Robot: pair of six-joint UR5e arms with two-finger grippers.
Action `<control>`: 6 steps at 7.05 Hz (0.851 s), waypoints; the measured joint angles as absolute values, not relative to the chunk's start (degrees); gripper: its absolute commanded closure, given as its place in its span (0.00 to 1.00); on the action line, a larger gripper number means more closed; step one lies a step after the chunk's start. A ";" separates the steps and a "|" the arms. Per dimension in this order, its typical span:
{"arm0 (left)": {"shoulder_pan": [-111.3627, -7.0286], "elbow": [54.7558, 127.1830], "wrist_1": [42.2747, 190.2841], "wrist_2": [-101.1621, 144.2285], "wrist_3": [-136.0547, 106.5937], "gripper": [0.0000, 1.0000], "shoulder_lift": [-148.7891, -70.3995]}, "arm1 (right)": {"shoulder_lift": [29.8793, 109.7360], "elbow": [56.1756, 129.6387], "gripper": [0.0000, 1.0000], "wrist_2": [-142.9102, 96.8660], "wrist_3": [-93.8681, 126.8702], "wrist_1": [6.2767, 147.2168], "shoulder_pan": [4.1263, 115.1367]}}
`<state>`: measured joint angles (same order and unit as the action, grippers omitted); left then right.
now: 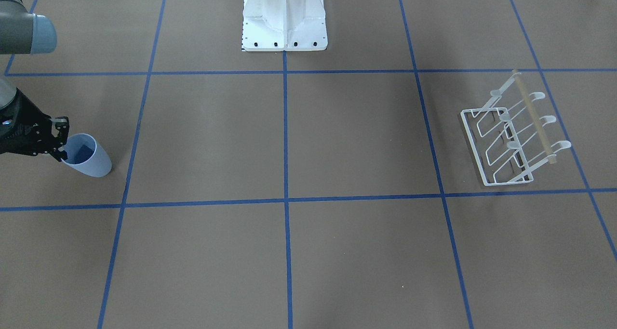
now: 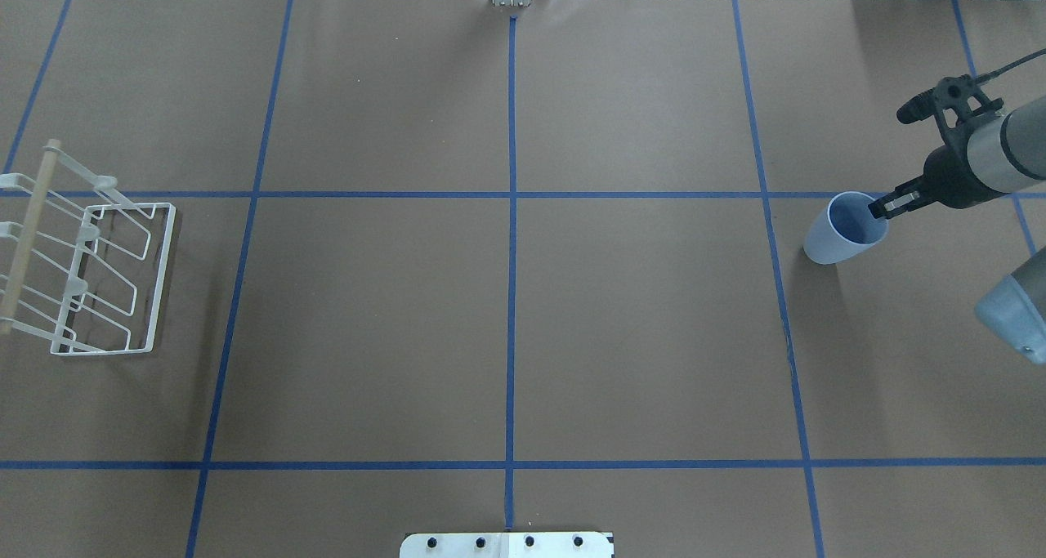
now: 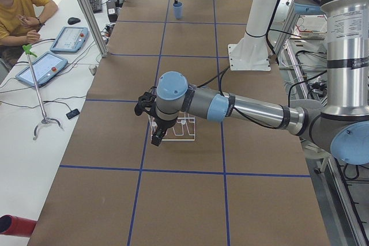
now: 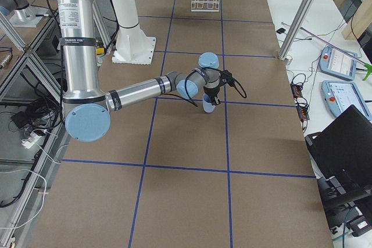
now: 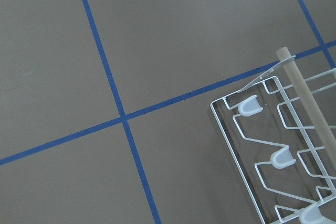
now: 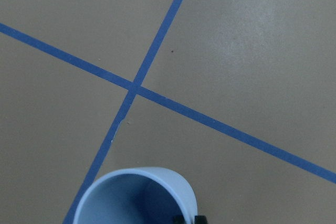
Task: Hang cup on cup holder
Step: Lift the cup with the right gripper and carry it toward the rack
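On table (image 1: 337, 136) are 1 cup (image 1: 87, 155), 1 cup holder (image 1: 511, 136).

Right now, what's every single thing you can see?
Light blue plastic tumbler cup: one, light blue, table end on the robot's right.
White wire rack with wooden dowel: one, white, opposite end.
Brown table: one, brown with blue tape lines.
White pedestal base: one, white, robot's side, middle.
Person in yellow shirt: one, seated beside the table.
Right pincer: one, black, gripping the cup's rim.
Left pincer: one, black, above the rack.
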<state>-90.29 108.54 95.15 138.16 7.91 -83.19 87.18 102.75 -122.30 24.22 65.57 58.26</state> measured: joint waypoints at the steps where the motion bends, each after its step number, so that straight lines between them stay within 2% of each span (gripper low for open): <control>1: -90.28 108.54 95.17 138.17 7.89 0.01 -83.17 | 87.07 103.34 1.00 -122.98 24.24 65.64 59.57; 6: -90.12 111.31 96.23 139.13 4.61 0.01 -86.02 | 77.87 104.81 1.00 -131.46 32.15 63.36 65.89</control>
<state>-90.12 111.31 96.23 139.13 4.61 -86.02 77.87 104.81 -131.46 32.15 63.36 65.89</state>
